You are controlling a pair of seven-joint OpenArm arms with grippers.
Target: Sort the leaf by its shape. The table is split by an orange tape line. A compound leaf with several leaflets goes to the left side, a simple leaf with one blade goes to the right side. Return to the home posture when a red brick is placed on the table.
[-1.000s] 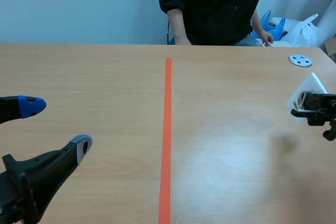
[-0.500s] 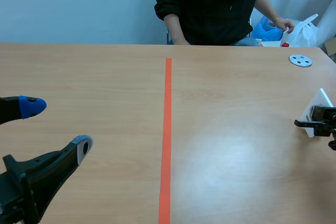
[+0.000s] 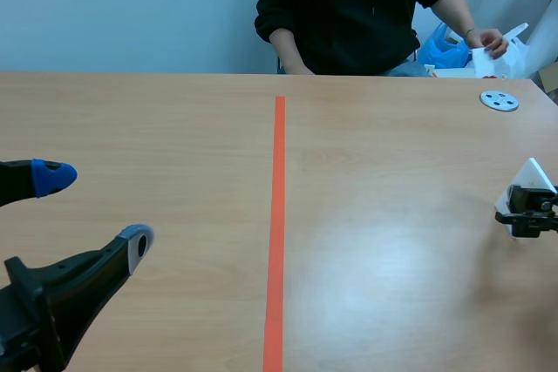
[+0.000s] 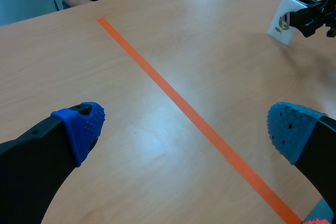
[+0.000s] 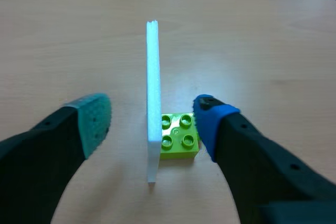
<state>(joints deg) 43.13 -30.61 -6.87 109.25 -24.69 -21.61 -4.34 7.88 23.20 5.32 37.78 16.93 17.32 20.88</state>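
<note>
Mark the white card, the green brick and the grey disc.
white card (image 5: 153, 93): right wrist view, thin edge facing the camera
green brick (image 5: 178, 132): right wrist view, studded top
grey disc (image 3: 499, 100): scene view, flat top face

Scene cam sits low at the near side of the table (image 3: 174, 119), between the arms, facing straight across to the far edge. Left wrist cam rides above the left end effector (image 4: 186, 129), fairly high, aimed forward and down toward the far right corner. Right wrist cam hangs way closer to the tabletop, behind the right end effector (image 5: 153, 121). Scene and left wrist both catch the orange tape line (image 3: 277, 215), grey disc (image 3: 499, 100) and white card (image 3: 527, 182); right wrist gets that card edge-on.
</note>
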